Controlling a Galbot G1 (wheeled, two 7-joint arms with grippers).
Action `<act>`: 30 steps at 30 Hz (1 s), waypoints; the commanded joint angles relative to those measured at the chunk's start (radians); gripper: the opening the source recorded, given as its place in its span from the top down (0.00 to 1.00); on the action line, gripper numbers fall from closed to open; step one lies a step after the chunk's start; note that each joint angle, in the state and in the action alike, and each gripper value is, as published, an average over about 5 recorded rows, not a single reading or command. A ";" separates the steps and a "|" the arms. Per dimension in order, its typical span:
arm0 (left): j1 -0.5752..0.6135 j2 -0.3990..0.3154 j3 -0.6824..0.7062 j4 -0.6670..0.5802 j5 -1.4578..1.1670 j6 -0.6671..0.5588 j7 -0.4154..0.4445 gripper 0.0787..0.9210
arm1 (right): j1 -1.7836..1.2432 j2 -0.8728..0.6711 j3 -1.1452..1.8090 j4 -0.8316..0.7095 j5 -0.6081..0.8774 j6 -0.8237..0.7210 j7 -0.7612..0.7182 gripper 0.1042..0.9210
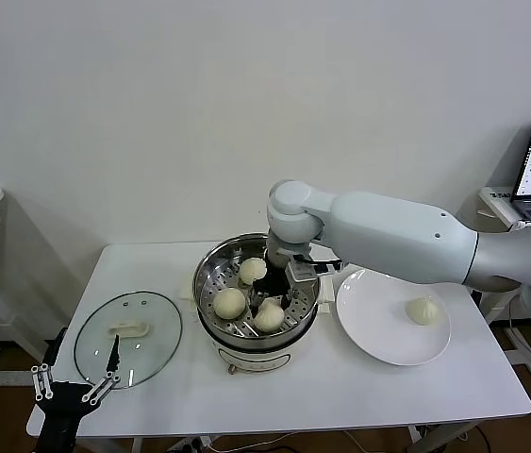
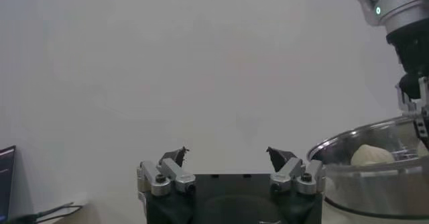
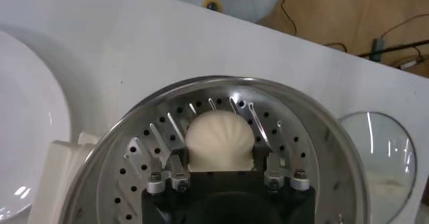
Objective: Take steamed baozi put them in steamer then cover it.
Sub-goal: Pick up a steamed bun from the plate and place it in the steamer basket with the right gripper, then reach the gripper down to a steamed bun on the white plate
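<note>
My left gripper (image 1: 74, 385) waits wide open at the table's near left edge beside the round clear glass cover (image 1: 128, 337); in the shiny steel steamer (image 1: 210, 266) my right gripper (image 1: 277, 302) holds a cream-white pleated baozi (image 3: 219, 140), lowering it onto the tray; one baozi (image 1: 423, 310) remains on the flat white plate (image 1: 378, 340).

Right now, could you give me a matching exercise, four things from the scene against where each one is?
Things:
1. cover
2. white plate
3. right end effector
4. left end effector

Places:
A. over the steamer tray, at a baozi
B. flat on the table, left of the steamer
C. right of the steamer, with one baozi on it
D. at the table's near left corner

Pairs: 1-B, 2-C, 3-A, 4-D
</note>
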 commanded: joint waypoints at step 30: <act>-0.008 0.005 0.002 0.003 -0.007 0.004 0.002 0.12 | 0.119 -0.229 0.198 -0.042 0.226 -0.530 -0.076 0.12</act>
